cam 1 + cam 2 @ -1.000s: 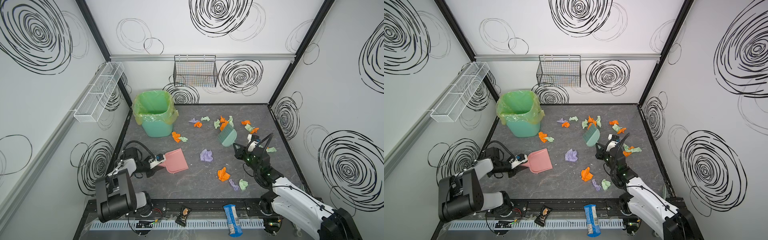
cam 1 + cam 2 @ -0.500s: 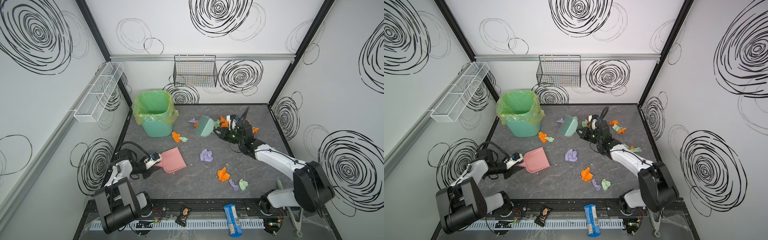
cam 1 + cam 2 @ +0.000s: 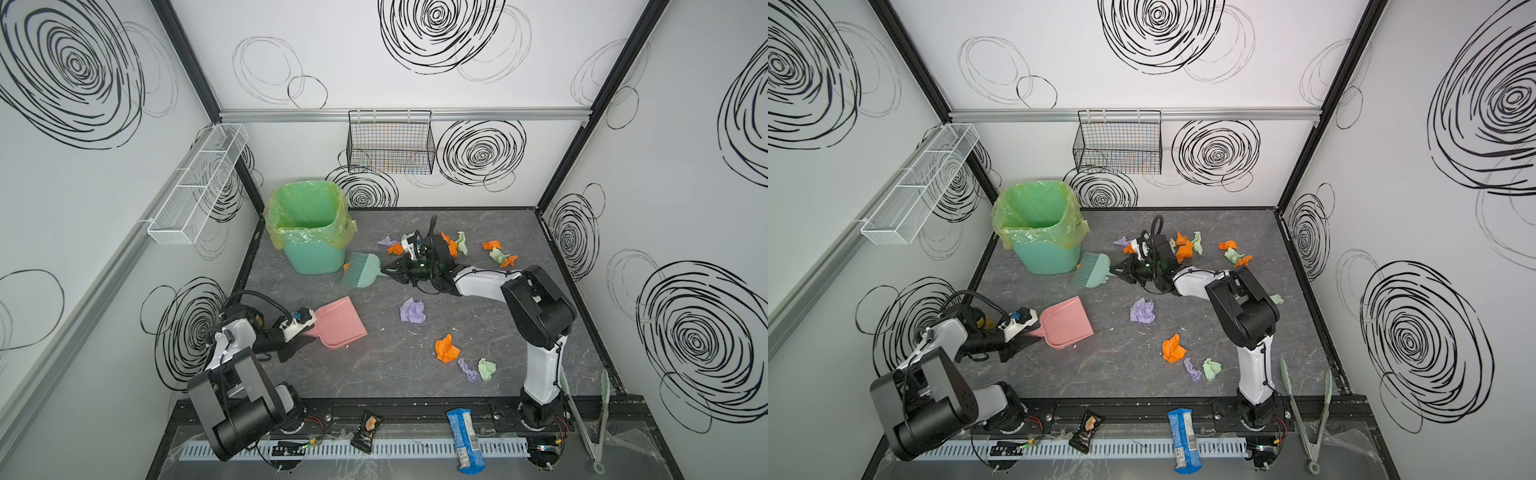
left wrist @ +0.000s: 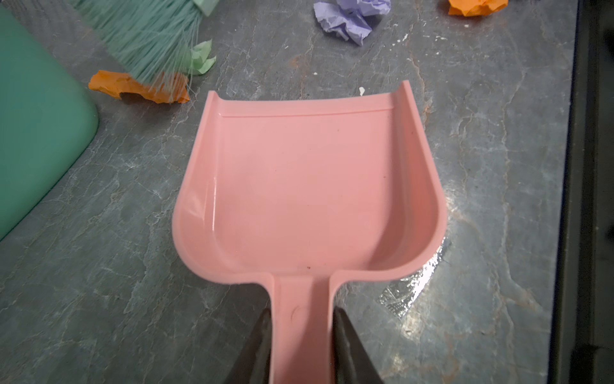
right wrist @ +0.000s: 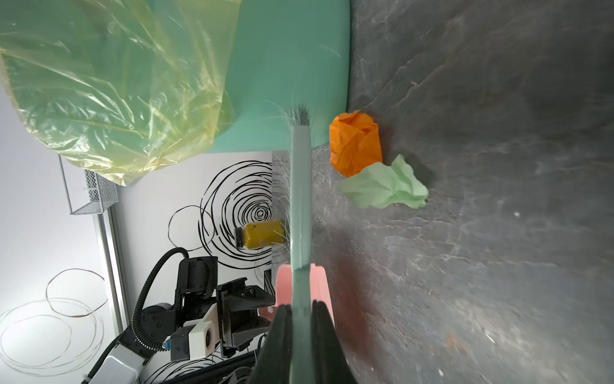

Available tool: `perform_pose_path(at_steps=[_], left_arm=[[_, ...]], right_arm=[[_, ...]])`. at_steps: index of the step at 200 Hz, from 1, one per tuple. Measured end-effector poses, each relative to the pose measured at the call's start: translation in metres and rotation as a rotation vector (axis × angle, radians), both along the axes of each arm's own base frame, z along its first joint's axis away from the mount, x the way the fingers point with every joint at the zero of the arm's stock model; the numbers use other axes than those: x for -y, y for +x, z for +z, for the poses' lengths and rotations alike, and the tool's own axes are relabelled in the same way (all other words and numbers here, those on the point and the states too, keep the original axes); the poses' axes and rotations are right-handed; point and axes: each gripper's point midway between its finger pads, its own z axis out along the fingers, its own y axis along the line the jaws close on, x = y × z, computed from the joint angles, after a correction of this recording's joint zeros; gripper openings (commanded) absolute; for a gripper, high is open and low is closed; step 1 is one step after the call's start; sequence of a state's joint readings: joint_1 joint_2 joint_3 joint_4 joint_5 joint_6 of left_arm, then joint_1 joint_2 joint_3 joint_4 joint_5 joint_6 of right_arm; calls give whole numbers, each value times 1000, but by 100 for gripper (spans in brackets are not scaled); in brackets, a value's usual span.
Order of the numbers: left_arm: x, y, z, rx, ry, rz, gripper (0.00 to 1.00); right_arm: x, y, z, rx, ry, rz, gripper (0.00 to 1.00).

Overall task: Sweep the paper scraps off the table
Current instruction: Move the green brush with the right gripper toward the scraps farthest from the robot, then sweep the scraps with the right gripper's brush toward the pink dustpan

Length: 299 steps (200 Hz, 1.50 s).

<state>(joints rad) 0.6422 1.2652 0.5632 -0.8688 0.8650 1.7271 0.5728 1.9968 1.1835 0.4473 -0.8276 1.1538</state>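
the tabletop (image 3: 374, 374) is walled on three sides, with a black frame along its edges. the bin (image 3: 312, 257) fills the back left corner. the widest bare stretch runs along the front and up the left middle, between the dustpan (image 3: 341, 322) and the front scraps.

one bin, one dustpan, one brush (image 3: 362, 271), and one pair of tongs (image 3: 593, 455) at the front right corner. of the scraps (image 3: 412, 311), three lavender ones show in both top views. orange and pale green come to at least five each, though arm and brush cover some. most crowd the back middle around the right wrist. three lie back right, one lavender wad sits mid-tabletop, and three lie close together right of centre near the front. an orange one (image 4: 139, 88) and a green one (image 4: 201, 60) lie just beside the bin's foot, and the bristles hover over the orange one.

the left pincer (image 4: 300, 319) is narrowed onto the dustpan handle, one finger on each side. the pan lies flat, its mouth toward the middle of the tabletop. the right pincer (image 5: 300, 311) is clamped tight on the brush handle and reaches across the middle, with the brush head just beside the bin.
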Motion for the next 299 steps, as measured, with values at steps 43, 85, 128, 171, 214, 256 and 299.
perform_pose_path(at_steps=[43,85,128,171,214,256,299], left_arm=[[0,-3,-1,-9,-26,-2,0],[-2,-2,-1,-2,-32,-5,0],[-1,-1,0,6,-38,-7,0],[-1,-1,0,6,-47,-6,0],[1,1,0,7,-48,-12,0],[6,4,2,9,-51,-19,0],[8,9,7,33,-37,-16,0]], right_arm=[[3,17,-31,-76,-25,-21,0],[23,15,-56,-141,-81,-37,0],[67,-19,-54,-146,-137,-53,0],[127,-69,-55,-158,-199,-99,0],[165,-96,-30,-119,-237,-161,0],[166,-73,34,14,-183,-208,0],[150,-4,94,154,-78,-289,0]])
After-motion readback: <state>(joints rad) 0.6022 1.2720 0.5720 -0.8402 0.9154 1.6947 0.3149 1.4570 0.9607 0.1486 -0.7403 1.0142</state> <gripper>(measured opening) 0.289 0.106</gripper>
